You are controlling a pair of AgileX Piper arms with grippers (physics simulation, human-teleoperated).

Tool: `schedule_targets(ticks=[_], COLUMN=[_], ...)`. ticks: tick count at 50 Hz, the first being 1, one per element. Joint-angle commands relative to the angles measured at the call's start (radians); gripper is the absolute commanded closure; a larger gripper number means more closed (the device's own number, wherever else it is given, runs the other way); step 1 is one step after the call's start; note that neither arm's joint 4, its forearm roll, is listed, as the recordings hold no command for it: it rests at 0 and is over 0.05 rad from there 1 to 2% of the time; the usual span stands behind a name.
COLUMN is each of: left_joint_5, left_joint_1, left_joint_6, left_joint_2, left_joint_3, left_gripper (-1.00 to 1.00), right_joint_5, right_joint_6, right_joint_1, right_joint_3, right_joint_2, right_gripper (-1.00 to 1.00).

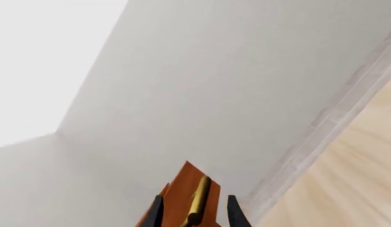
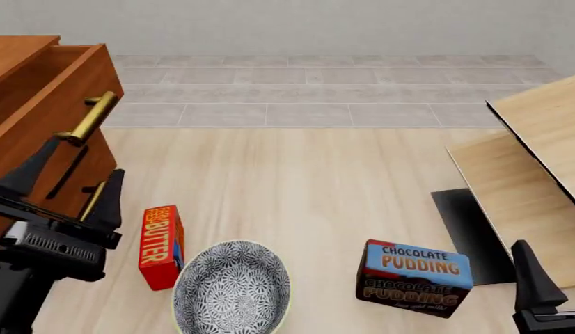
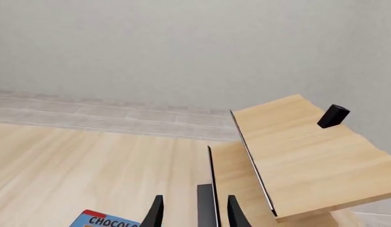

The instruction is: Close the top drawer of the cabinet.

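Observation:
The cabinet stands at the far left of the front view, reddish-brown wood. Its top drawer is pulled out, with a brass bar handle on its front. My left gripper is open just in front of and below that handle, not touching it. In the left wrist view the handle and drawer front show between the open fingers. My right gripper is open and empty at the near right; its fingers show in the right wrist view.
A red butter box, a patterned bowl and a chocolate pudding box stand near the front. Pale wooden panels and a black mat are at the right. A smaller lower handle sits by my left gripper.

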State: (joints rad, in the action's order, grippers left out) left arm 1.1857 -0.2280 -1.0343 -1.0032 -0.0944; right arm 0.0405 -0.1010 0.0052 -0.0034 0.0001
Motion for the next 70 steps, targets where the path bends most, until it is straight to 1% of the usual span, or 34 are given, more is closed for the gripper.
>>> schedule_targets(ticks=[1,3,4,5,9,13,14,22,37,40,41,48,53,57,67,70], left_joint_5=[0.018,0.023,0.033,0.033,0.034,0.033,0.034,0.034,0.034,0.034,0.034,0.034,0.034,0.034,0.034,0.034], left_joint_1=[-0.012,-0.012,-0.018,-0.018,-0.009,0.002,0.002,0.026,0.068,0.071,0.073,0.083,0.094,0.092,0.113,0.114], left_joint_6=[-0.052,-0.062,-0.083,-0.083,-0.13,-0.126,-0.141,-0.159,-0.175,-0.19,-0.207,-0.198,-0.204,-0.225,-0.225,-0.237], left_joint_2=[-0.052,-0.063,-0.079,-0.079,-0.099,-0.109,-0.107,-0.136,-0.173,-0.181,-0.182,-0.194,-0.203,-0.212,-0.223,-0.227], left_joint_3=[-0.04,-0.046,-0.051,-0.051,-0.06,-0.07,-0.074,-0.098,-0.129,-0.133,-0.137,-0.144,-0.152,-0.153,-0.161,-0.16], left_gripper=[-1.0,-1.0,-1.0,-1.0,-1.0,-1.0,-1.0,-1.0,-1.0,-1.0,-1.0,-1.0,-1.0,-1.0,-1.0,-1.0], right_joint_5=[0.0,-0.001,-0.001,-0.001,-0.004,-0.007,-0.008,-0.008,-0.007,-0.006,-0.006,-0.006,-0.007,-0.007,-0.009,-0.008], right_joint_6=[0.0,-0.001,0.0,0.0,0.002,0.002,0.002,0.004,0.004,0.005,0.005,0.003,0.003,0.003,0.005,0.003], right_joint_1=[0.003,0.004,0.002,0.002,0.001,0.001,0.001,-0.005,-0.008,-0.009,-0.009,-0.012,-0.011,-0.012,-0.011,-0.013], right_joint_3=[-0.001,-0.001,-0.001,-0.001,0.002,0.001,0.001,0.003,0.002,0.002,0.002,0.002,0.003,0.003,0.003,0.003], right_joint_2=[0.0,0.0,0.0,0.0,0.0,0.0,0.0,0.0,0.0,0.0,0.0,0.0,0.0,0.0,0.0,0.0], right_gripper=[-1.0,-1.0,-1.0,-1.0,-1.0,-1.0,-1.0,-1.0,-1.0,-1.0,-1.0,-1.0,-1.0,-1.0,-1.0,-1.0])
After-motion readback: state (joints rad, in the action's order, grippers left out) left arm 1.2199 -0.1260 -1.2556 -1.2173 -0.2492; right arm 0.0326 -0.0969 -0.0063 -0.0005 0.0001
